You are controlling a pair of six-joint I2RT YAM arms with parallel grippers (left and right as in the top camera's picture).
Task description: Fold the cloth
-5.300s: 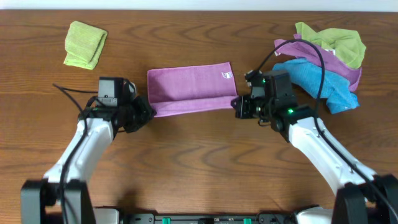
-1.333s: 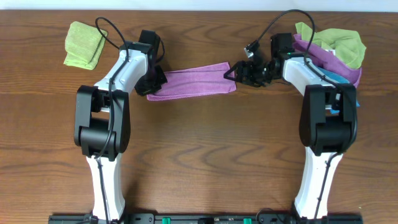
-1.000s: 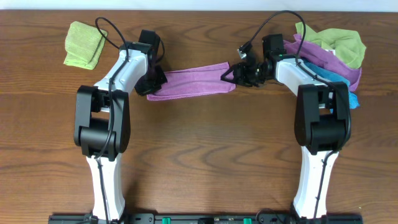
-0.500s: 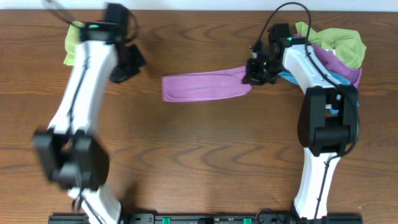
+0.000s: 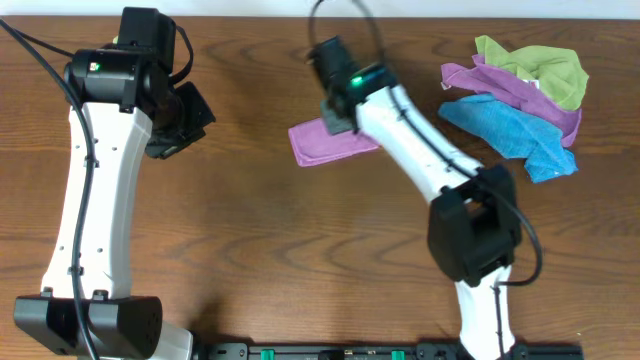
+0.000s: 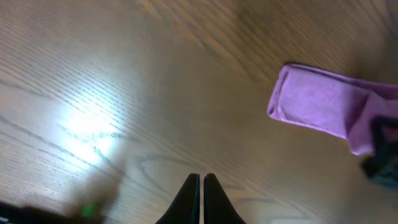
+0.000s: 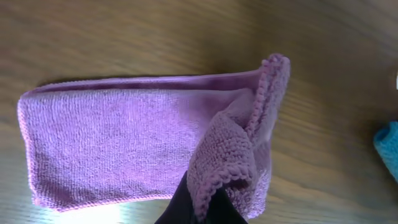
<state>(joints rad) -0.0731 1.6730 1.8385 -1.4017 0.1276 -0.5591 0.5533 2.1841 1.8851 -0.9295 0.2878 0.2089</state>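
The cloth [image 5: 322, 145] got shorter: the right gripper [image 7: 198, 208], pinching its end, carried it toward 9 o'clock, nearly folding it; the left gripper [image 6: 201, 186] is closed and empty.

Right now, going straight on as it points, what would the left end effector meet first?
Probably bare table; the left end effector points at open wood, the cloth lying off to one side.
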